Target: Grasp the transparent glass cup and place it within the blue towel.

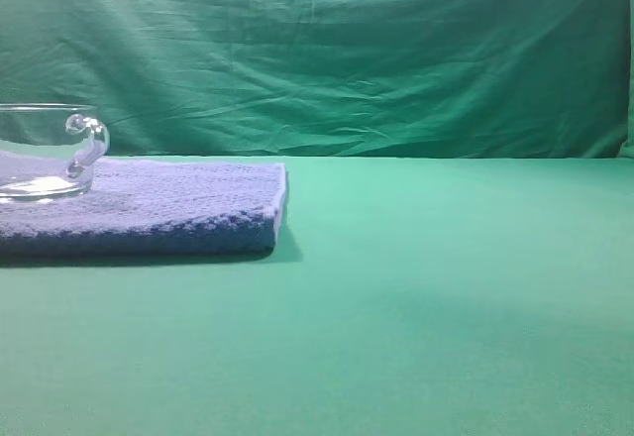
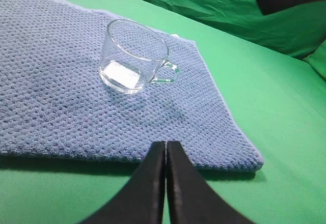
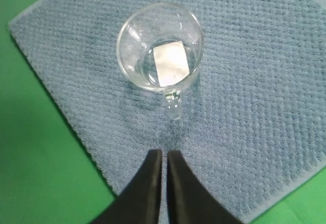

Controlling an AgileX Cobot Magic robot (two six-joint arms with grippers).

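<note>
Left tool (image 2: 165, 147): nearest the lens in the left wrist view; its two dark fingers are pressed together and hold nothing. It hangs over the near edge of the blue towel (image 2: 61, 96).

Right tool (image 3: 164, 155): its fingers meet almost tip to tip with only a thin slit between them, closed on nothing. It sits above the towel's near part, clear of the glass.

Transparent glass cup (image 3: 159, 48): stands upright on the towel, mouth up, well inside the towel's borders, with cloth showing on every side of it. A pale rectangular glint lies on its thick base.

Key relation: in the right wrist view the cup lies straight ahead of the right tool, a little farther off, and its small loop handle (image 3: 173, 106) points back toward the fingertips. The line from handle to bowl runs nearly along the tool's own pointing direction. The right tool looks the nearer of the two to the cup.

Arm pose: both wrists look down at a slant on the towel from above; neither touches cup or cloth.

Task standing: judged from how things lie, the cup already rests within the towel.

Worktop (image 1: 446, 297): green cloth, spreading right of the towel.

Backdrop (image 1: 327, 50): creased green curtain at the far side.
</note>
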